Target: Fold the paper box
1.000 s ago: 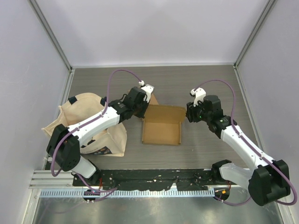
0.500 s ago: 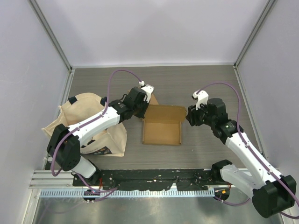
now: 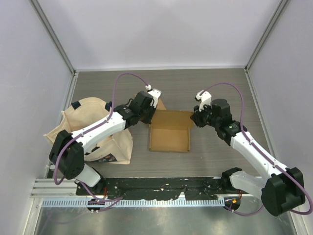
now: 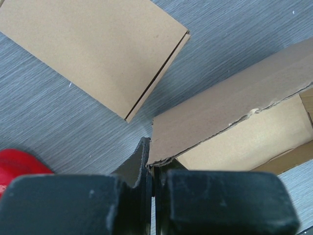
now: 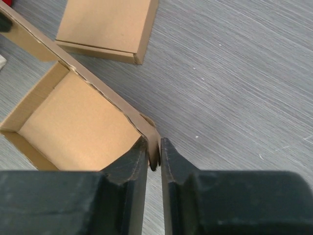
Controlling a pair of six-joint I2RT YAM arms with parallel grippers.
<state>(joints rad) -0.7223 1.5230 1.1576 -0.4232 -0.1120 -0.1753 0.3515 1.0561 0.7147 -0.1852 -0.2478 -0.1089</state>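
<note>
**A:** Where is the paper box sitting?

**B:** It is lying open on the grey table with its mouth facing up and its brown inside showing. Its far wall is standing up as a long strip with a ragged top edge.

**A:** What is the left gripper doing?

**B:** It is pinching the box's far left corner. Its fingers are pressing together, with the cardboard edge caught between them.

**A:** And the right gripper?

**B:** It is sitting at the box's far right corner. The tip of the corner flap is standing between its two fingers. They are lying close on either side of the flap, only a sliver apart. I cannot tell whether they are squeezing it or only bracketing it.

**A:** Is anything else lying near the box?

**B:** A closed flat cardboard box is lying just beyond the box's far left corner, apart from it. A cream cloth bag is slumping on the table to the left of the box.
</note>
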